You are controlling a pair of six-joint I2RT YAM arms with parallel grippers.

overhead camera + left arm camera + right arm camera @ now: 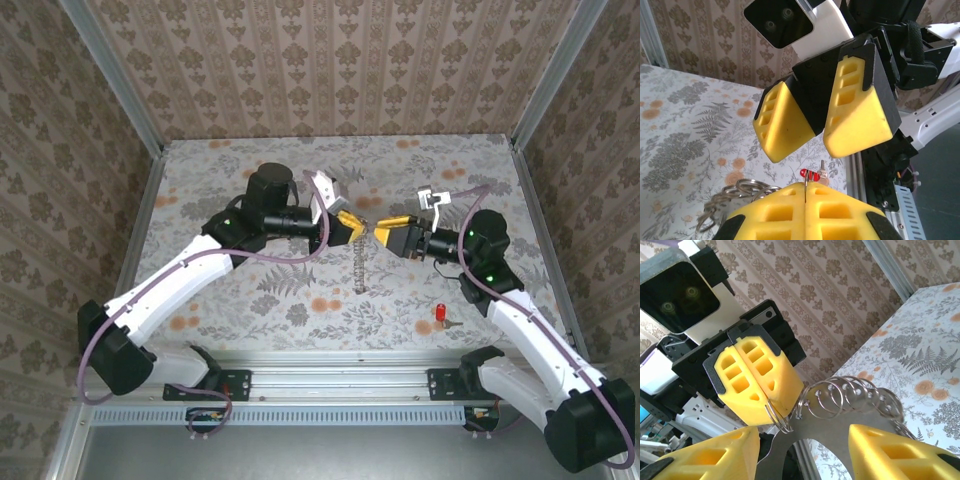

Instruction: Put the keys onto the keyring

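Observation:
The keyring is a row of silvery split rings on a flat grey piece with an oval hole, and it hangs above the table's middle. My left gripper is shut on one thin ring, whose wire is pinched between the yellow pads. More rings dangle to its left. My right gripper faces it tip to tip and stands open. The grey piece shows between its fingers, touching neither. The red-headed key lies on the table under the right arm, also visible past the left pads.
Patterned walls close in the table on the left, back and right. A metal rail runs along the near edge between the two arm bases. The floral tabletop lies below both grippers.

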